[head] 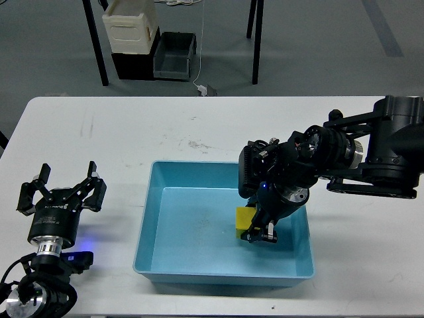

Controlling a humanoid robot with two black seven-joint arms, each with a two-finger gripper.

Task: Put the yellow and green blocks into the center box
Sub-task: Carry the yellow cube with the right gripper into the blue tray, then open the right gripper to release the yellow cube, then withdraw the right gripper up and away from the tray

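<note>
A yellow block (244,220) sits low inside the light blue center box (154,218), near its right half, at the tip of my right gripper (257,230). The right gripper reaches down into the box and its fingers are still around the block; whether the block rests on the box floor I cannot tell. My left gripper (63,192) is open and empty over the table at the left, well away from the box. No green block is in view.
The white table (119,139) carries only the box. Beyond its far edge stand a cream container (131,26) on a black crate (173,56) and dark table legs on the floor.
</note>
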